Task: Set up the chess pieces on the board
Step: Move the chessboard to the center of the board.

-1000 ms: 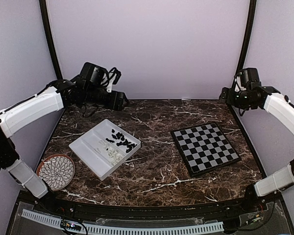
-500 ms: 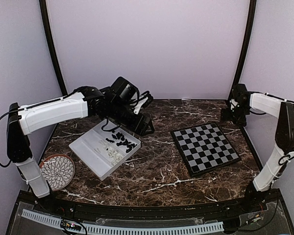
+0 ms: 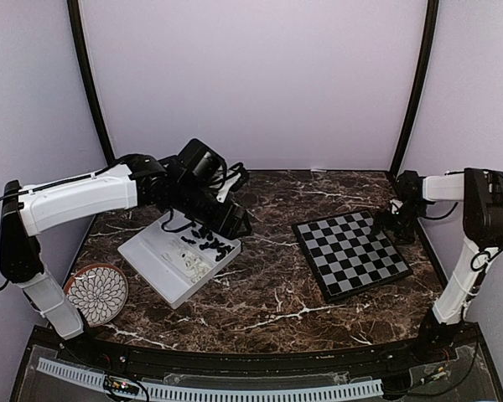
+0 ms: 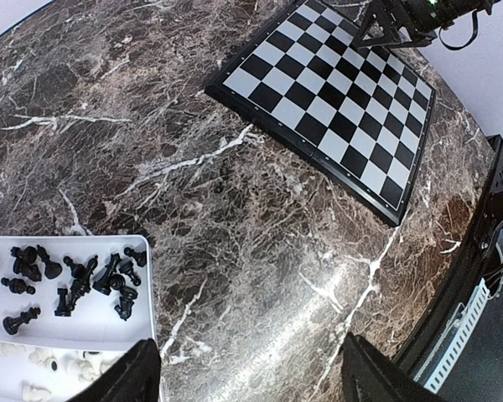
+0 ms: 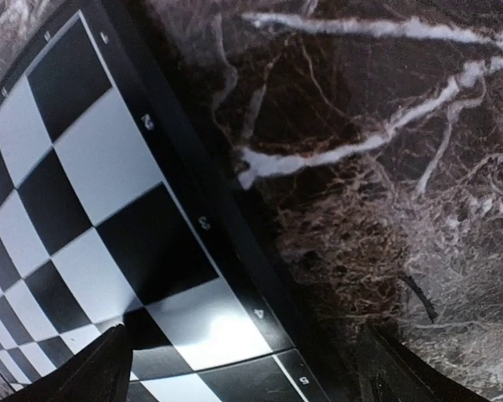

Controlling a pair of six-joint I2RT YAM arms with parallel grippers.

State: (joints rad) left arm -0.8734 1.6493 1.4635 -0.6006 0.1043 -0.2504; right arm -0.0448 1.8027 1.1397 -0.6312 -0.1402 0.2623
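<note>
Our left pincer point(image 3: 237, 224) hangs released by the nine-o'clock tray point(image 3: 151, 266) of jumbled chess pieces point(image 3: 203, 239). Our right pincer point(image 3: 387, 224), released too, sits low at the two-o'clock edge of the board point(image 3: 352, 254) and could shove it.

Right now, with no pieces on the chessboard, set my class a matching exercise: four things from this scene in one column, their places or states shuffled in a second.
Column one:
1. board
2. black chess pieces
3. round plate
4. right claw

Column two:
A. in the white tray
B. near left corner of the table
C. open, over the board's far right edge
D. right half of the table, every square bare

Pairs: 1-D, 2-A, 3-B, 4-C
</note>
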